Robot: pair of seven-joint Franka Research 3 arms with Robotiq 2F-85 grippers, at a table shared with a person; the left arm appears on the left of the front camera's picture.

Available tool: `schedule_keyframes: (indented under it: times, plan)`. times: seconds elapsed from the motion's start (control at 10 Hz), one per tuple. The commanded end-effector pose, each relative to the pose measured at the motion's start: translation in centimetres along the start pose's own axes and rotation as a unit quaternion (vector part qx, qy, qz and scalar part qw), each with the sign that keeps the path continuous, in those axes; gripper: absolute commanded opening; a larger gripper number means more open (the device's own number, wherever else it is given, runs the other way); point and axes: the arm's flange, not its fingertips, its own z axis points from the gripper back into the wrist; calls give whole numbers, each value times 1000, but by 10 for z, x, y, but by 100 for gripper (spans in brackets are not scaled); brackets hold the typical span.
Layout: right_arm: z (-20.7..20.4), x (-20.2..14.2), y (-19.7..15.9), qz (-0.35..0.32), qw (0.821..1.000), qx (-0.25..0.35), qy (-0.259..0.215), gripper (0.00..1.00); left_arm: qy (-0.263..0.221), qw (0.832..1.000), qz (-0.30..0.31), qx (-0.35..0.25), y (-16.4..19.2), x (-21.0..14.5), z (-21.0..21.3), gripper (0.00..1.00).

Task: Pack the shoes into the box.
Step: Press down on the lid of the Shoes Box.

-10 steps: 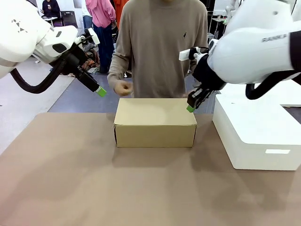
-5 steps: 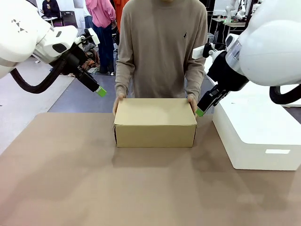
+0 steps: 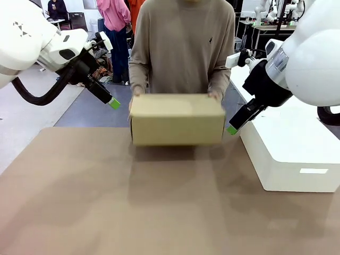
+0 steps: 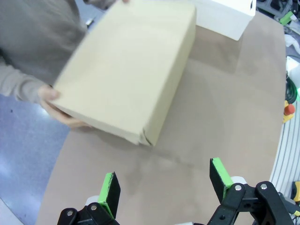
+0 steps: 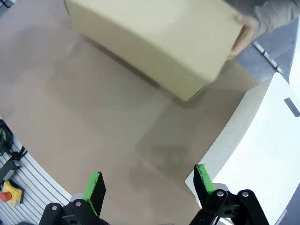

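Closed box point(image 3: 176, 119) is held off the table point(image 3: 106, 202) at 12 o'clock by the person's hands point(image 3: 214, 95) at its ends, while left gripper point(image 4: 164, 185) and right gripper point(image 5: 147, 185) hang spread wide, empty, at 10 and 2 o'clock.

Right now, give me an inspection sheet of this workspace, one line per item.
Surface: brown table, bare in front.
Job's things: tan box, lid shut, blurred, raised off the table in the person's hands, one at each end; shoes nothing seen.
Clutter: large white block at the table's right side.
Grippers: left gripper open, empty, above the table left of the box; right gripper open, empty, between box and white block.
Cables: black hose looping under the left arm.
Surroundings: person standing at the far edge; other people farther back.
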Motion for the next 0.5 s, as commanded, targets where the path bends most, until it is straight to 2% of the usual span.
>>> schedule_keyframes:
  times: [0.0,0.4]
  plan:
    - [-1,2,0,1,1000,0,2,100,5,1000,3,-2,1,0,2,100]
    - [-1,2,0,1,1000,0,2,100,5,1000,3,-2,1,0,2,100]
